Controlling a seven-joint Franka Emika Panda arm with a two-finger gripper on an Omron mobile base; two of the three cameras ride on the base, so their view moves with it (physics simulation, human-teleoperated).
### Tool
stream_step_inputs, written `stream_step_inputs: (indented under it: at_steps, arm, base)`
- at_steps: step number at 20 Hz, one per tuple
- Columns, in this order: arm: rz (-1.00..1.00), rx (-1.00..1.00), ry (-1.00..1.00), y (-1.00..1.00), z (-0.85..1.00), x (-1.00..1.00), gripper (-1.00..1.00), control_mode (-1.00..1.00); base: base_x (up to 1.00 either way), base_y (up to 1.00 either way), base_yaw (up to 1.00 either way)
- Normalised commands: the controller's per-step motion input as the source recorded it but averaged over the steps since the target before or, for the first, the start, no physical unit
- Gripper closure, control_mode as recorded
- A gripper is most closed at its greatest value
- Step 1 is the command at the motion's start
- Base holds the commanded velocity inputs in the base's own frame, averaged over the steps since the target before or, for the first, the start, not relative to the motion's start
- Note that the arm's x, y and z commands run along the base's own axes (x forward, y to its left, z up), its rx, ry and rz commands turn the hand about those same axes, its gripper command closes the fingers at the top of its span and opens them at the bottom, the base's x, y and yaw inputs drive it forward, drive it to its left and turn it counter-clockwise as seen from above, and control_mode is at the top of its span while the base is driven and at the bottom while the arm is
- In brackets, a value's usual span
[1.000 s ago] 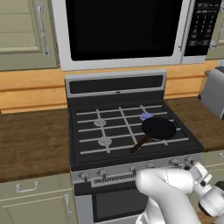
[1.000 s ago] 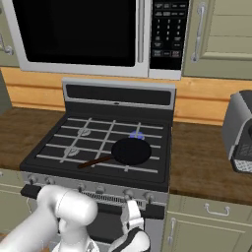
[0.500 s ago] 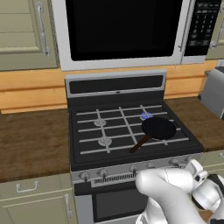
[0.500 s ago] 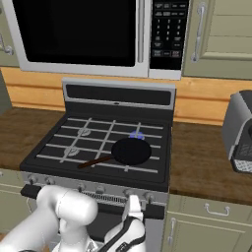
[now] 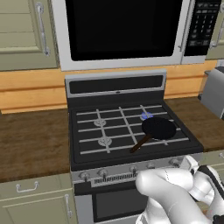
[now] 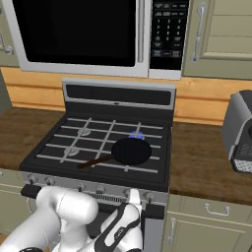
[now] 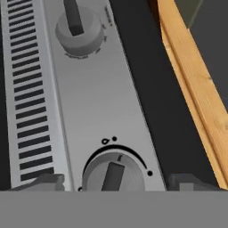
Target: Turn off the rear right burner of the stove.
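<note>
Left base view: rear right burner (image 5: 147, 116) glows blue behind the frying pan (image 5: 159, 128) on the stove (image 5: 131, 131). Right base view: same flame. Hand view: pincer (image 7: 116, 182) open, fingertips (image 7: 46, 181) flanking a knob (image 7: 113, 174) dead ahead, its grip bar near-parallel to the fingers' approach line.

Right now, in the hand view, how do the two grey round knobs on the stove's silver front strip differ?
The near grey round knob lies between the finger tips; the far grey round knob lies beyond them. The near knob's marking is a dark arc with dots; the far knob's is too blurred to read. Both carry a raised dark bar on the silver front strip.
</note>
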Motion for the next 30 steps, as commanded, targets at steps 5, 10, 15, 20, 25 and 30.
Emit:
stream_step_inputs:
  at_steps: [5, 10, 15, 20, 25, 30]
  arm:
    - [-0.01, 0.01, 0.00, 0.00, 0.00, 0.09, -1.00, -1.00]
    - [0.00, 0.00, 0.00, 0.00, 0.00, 0.00, -1.00, -1.00]
    - [0.00, 0.00, 0.00, 0.00, 0.00, 0.00, 1.00, -1.00]
    - [0.00, 0.06, 0.01, 0.00, 0.02, 0.03, 1.00, -1.00]
    - [-0.06, 0.21, 0.08, 0.00, 0.03, 0.09, 1.00, -1.00]
    - [-0.16, 0.45, 0.13, -0.14, 0.05, 0.00, 1.00, -1.00]
  base:
    - [0.00, 0.00, 0.00]
    - [0.00, 0.00, 0.00]
    - [0.00, 0.00, 0.00]
    - [0.00, 0.00, 0.00]
    - [0.00, 0.00, 0.00]
    - [0.00, 0.00, 0.00]
